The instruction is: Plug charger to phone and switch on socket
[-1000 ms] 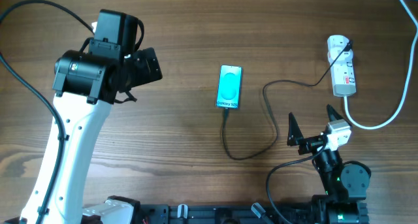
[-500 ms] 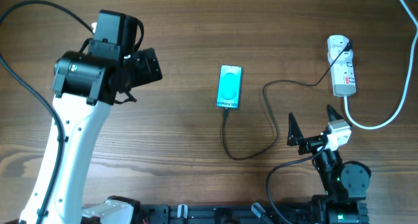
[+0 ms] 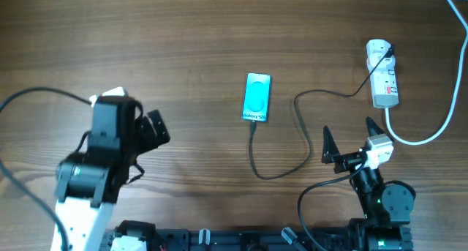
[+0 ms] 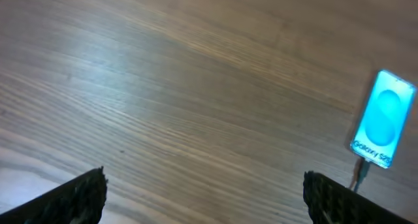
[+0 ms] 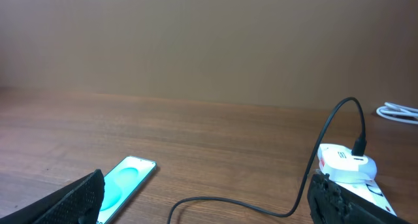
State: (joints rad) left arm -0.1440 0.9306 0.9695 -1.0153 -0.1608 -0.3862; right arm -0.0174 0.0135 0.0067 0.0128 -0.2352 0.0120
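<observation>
the charger [image 3: 301, 144] is run from phone [image 3: 257, 97] to socket [image 3: 382, 83] near the right edge; left gripper [image 4: 206, 194] and right gripper [image 3: 348, 129] are held open.

My overhead looks straight down; left wrist angles downward, right wrist sits low, seemingly level; all share the phone [image 3: 257, 97].

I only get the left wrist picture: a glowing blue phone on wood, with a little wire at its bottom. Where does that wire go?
Observer: Overhead, the charger cable loops right and up to a white power strip, where its black plug sits.
Operator: Is another arm around?
Observer: Yes, the right pincer is just right of that loop, open and holding nothing.
Operator: Any other wires?
Observer: The power strip's own thick white lead, curving off to the right.
</observation>
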